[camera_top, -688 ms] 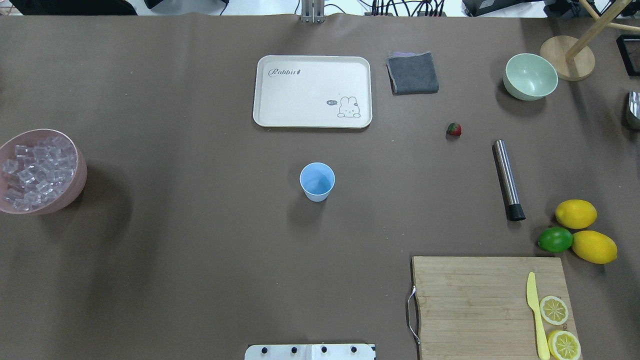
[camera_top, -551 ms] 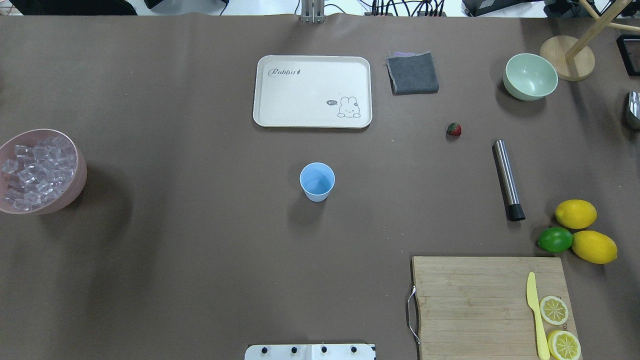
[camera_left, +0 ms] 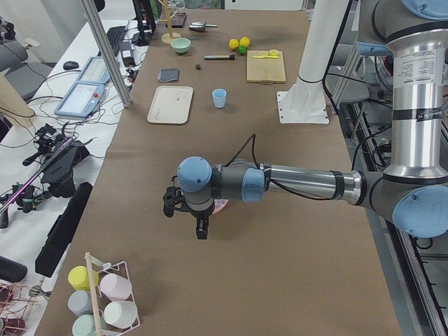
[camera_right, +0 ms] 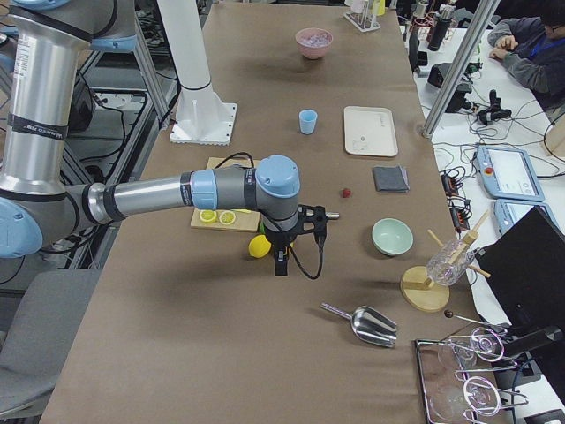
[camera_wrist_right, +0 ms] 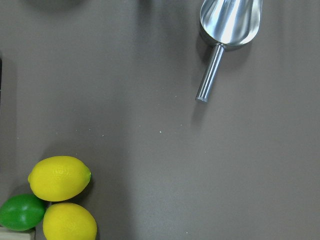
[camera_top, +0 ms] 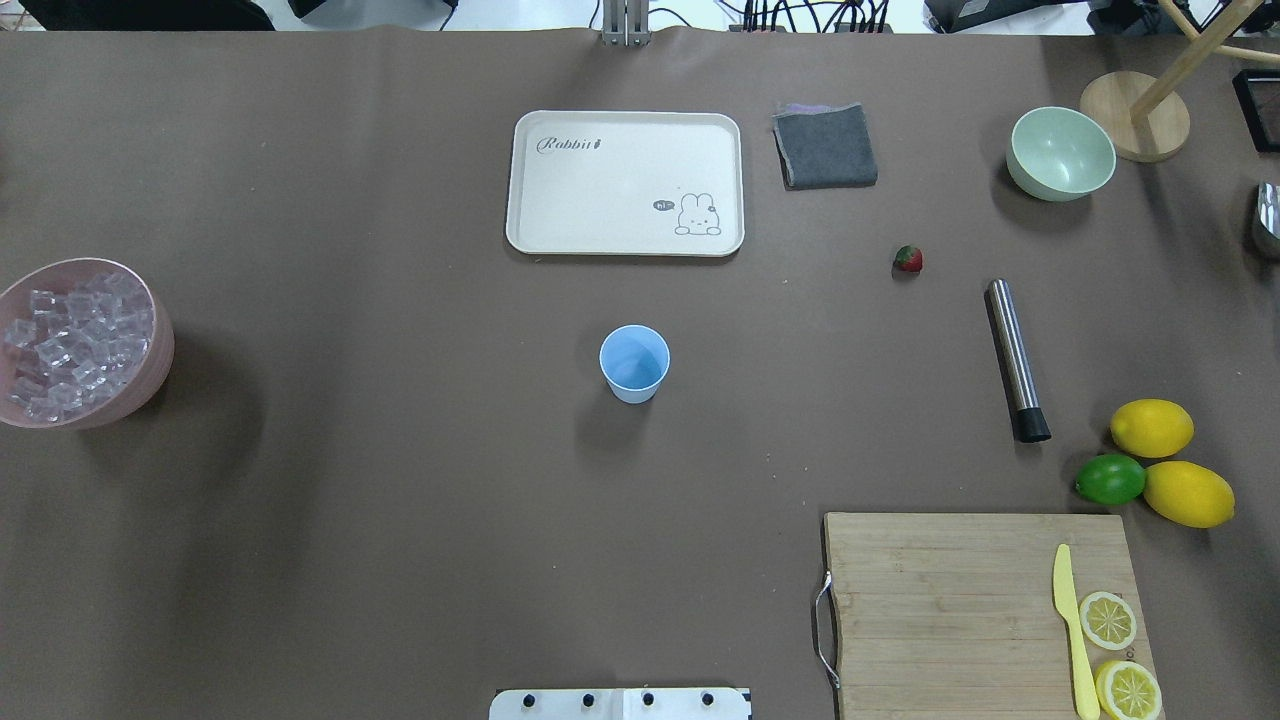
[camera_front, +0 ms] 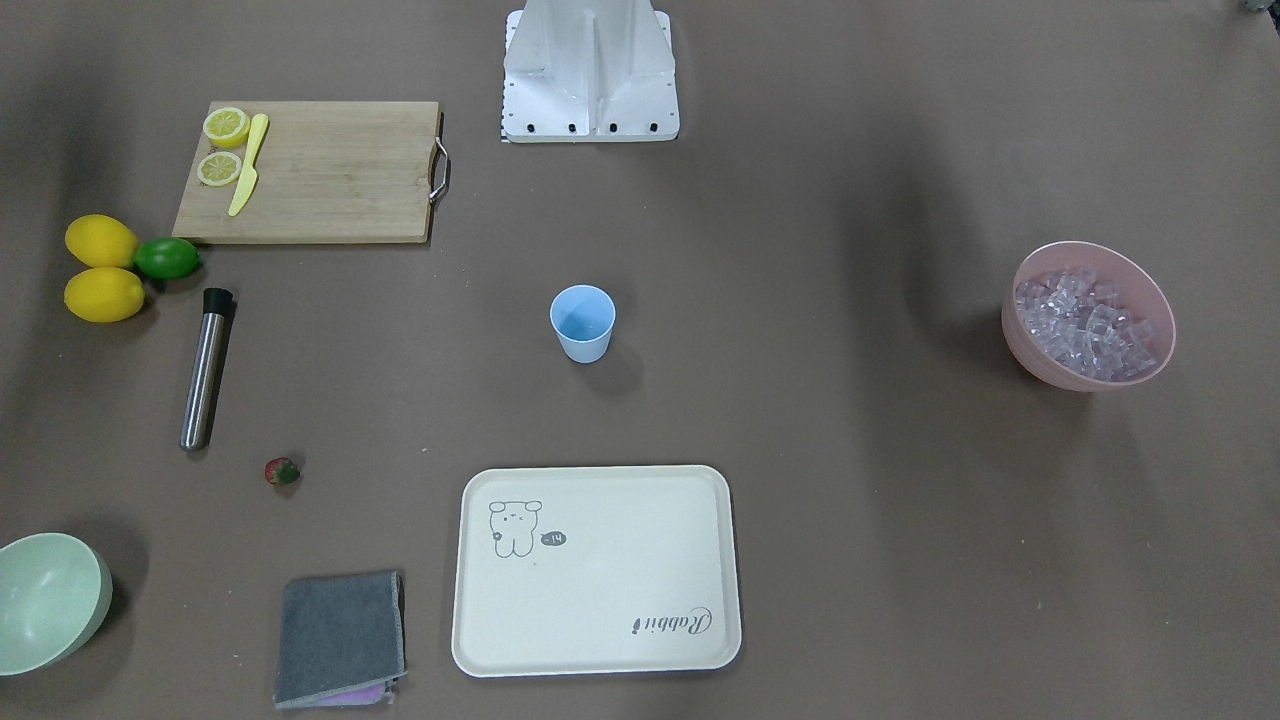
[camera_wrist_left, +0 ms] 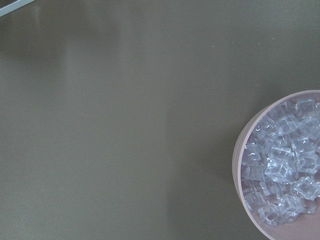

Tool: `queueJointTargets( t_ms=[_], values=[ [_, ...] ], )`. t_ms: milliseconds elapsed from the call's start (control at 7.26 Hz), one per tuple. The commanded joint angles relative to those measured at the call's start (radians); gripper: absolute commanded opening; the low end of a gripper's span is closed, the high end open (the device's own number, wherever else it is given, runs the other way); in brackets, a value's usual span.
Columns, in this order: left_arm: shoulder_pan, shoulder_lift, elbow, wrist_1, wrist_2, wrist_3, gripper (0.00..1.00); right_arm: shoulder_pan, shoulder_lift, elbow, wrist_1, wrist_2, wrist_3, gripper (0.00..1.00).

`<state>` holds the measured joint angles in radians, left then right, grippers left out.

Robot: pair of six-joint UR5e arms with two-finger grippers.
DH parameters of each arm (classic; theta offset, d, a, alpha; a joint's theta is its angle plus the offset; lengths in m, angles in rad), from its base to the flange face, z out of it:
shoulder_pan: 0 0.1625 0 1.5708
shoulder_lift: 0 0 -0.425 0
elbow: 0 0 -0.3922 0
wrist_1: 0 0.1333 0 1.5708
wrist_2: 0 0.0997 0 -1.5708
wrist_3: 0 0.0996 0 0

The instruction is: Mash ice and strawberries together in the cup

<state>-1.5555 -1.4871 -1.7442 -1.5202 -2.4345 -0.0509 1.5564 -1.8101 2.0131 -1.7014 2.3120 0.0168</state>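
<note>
The light-blue cup (camera_top: 634, 362) stands upright and empty at the table's middle. The ice (camera_top: 75, 340) fills a pink bowl (camera_top: 160, 345) at the left edge; it also shows in the left wrist view (camera_wrist_left: 285, 165). One strawberry (camera_top: 908, 259) lies on the table right of the tray. My left gripper (camera_left: 201, 229) hangs above the table beside the pink bowl; I cannot tell if it is open. My right gripper (camera_right: 281, 263) hangs over the lemons (camera_right: 258, 246), far from the cup; I cannot tell if it is open. No fingers show in either wrist view.
A steel muddler (camera_top: 1015, 358) lies right of the cup. Two lemons (camera_top: 1152, 428) and a lime (camera_top: 1110, 480) lie beside a cutting board (camera_top: 950, 610) with a yellow knife. At the back are a cream tray (camera_top: 625, 182), a grey cloth (camera_top: 825, 147) and a green bowl (camera_top: 1060, 152). A metal scoop (camera_wrist_right: 227, 25) lies on the table.
</note>
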Motion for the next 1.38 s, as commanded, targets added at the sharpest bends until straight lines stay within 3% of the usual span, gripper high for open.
queueJointTargets(
  t_ms=[0,688,1102,1239],
  values=[
    [0.000,-0.005,-0.001,0.000,-0.001,0.000,0.99,0.001,0.002,0.001,0.000,0.004,0.002,1.00],
    [0.000,-0.016,-0.014,-0.005,-0.012,0.003,0.99,0.060,0.005,-0.036,0.080,0.119,-0.008,1.00],
    [0.000,-0.087,0.020,-0.082,-0.011,-0.007,0.99,0.059,-0.043,-0.082,0.292,0.118,-0.017,1.00],
    [0.000,-0.076,0.011,-0.109,-0.012,0.000,0.99,0.059,-0.041,-0.088,0.296,0.128,-0.014,1.00]
  ],
)
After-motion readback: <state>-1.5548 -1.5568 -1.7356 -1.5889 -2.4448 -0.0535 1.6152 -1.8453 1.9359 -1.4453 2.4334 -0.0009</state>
